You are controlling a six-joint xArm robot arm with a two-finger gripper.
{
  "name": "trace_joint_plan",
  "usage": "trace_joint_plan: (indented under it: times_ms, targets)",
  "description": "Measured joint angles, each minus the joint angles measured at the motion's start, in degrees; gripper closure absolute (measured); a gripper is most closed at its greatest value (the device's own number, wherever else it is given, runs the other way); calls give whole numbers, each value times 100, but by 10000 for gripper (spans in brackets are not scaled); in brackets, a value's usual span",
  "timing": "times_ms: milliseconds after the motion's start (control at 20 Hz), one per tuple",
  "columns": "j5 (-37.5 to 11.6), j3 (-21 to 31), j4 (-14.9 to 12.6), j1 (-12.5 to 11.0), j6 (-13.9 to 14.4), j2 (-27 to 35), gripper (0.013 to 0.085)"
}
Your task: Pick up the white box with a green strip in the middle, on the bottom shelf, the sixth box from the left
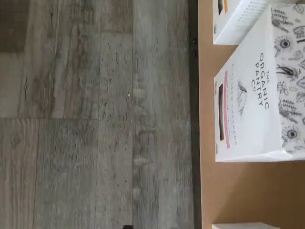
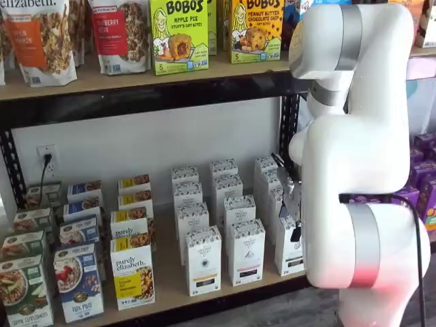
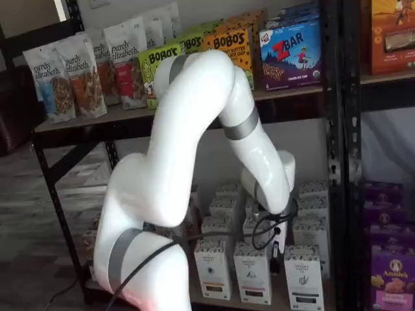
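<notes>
1. The bottom shelf (image 2: 170, 289) carried rows of cartons. Colourful "purely elizabeth." boxes (image 2: 132, 272) stood at one end, and tall white cartons with speckled tops filled the rest.
2. The white box (image 2: 289, 253) with the dark-greenish strip stood upright at the front of the row of white cartons nearest the arm. It was partly hidden behind the arm in one shelf view and plain in the other (image 3: 303, 277).
3. The upper shelf (image 2: 136, 76) held "purely elizabeth." bags (image 2: 42, 37) and "BOBO'S" packs (image 2: 178, 34), one reading "Apple Pie".
4. In the wrist view, a white carton (image 1: 252, 100) with a reddish strip read "THE ORGANIC PANTRY Co".
5. The end effector (image 3: 275, 251) hung low in front of the white cartons, just beside the white box. Its fingers showed only side-on. Its jaws stood wide apart and held nothing.
</notes>
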Motion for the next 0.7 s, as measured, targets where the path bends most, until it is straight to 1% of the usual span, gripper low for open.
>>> trace_joint_plan:
  times_ms: [50, 100, 300, 400, 500, 700]
  targets:
    - [50, -62, 2, -1, 3, 28, 130]
    - [176, -284, -28, -3, 57, 128, 130]
    - [478, -911, -281, 7, 362, 436, 130]
    - [388, -1082, -379, 40, 480, 566, 130]
    - [264, -1183, -556, 65, 646, 681, 130]
    - [107, -1388, -749, 78, 813, 916, 130]
